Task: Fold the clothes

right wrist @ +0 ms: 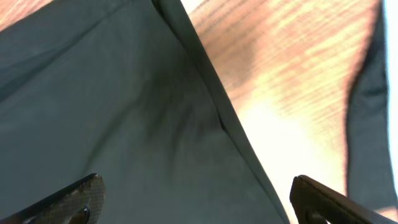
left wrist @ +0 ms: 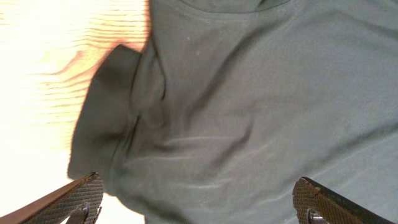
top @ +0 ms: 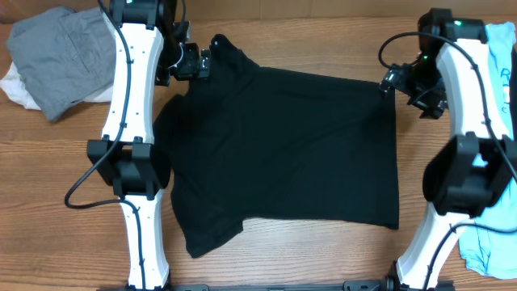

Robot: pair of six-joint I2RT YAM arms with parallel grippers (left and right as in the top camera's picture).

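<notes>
The left gripper [top: 205, 61] and right gripper [top: 387, 81] were found open and empty over the T-shirt [top: 283, 153] near the table's [top: 48, 178] far edge; level, matched corner grips were judged advisable.

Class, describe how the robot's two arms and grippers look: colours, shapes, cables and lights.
Both the left arm and right arm have white, rounded links joined by bulky black joints, with thin black cables looping alongside. A small green light glows on the right arm. The gripper fingers are dark, flat and finely textured.
</notes>
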